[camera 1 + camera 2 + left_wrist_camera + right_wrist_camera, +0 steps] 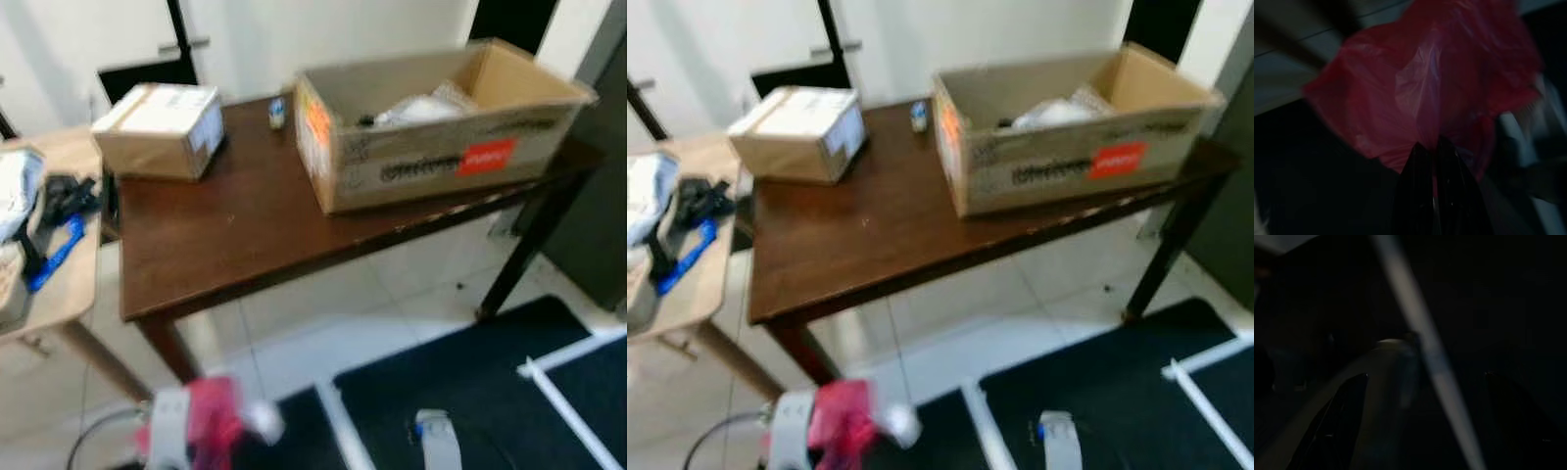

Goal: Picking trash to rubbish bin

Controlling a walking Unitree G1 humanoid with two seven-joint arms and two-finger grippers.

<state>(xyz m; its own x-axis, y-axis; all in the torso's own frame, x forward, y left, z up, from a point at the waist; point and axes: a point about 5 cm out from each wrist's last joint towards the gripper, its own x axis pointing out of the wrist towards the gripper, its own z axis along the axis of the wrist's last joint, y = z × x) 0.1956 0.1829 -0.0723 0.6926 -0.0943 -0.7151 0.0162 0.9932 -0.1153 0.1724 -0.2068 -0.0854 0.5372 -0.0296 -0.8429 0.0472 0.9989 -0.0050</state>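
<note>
A crumpled red plastic bag (211, 416) hangs low at the left, just in front of me over the tiled floor. In the left wrist view my left gripper (1431, 147) is shut on this red bag (1420, 93), its black fingers pinched together on the plastic. An open cardboard box (431, 162) with an orange label stands on the right half of the dark wooden table (245, 235), with white crumpled material (421, 108) inside. My right arm (438, 441) hangs low at the right. The dark right wrist view shows my right gripper (1425, 377) open, nothing between its fingers.
A closed cardboard parcel (162, 127) and a small bottle (277, 113) sit at the table's back. A light wooden side table (69, 284) at the left carries black and blue tools (59, 245). A dark mat (490, 392) with white lines covers the floor at the right.
</note>
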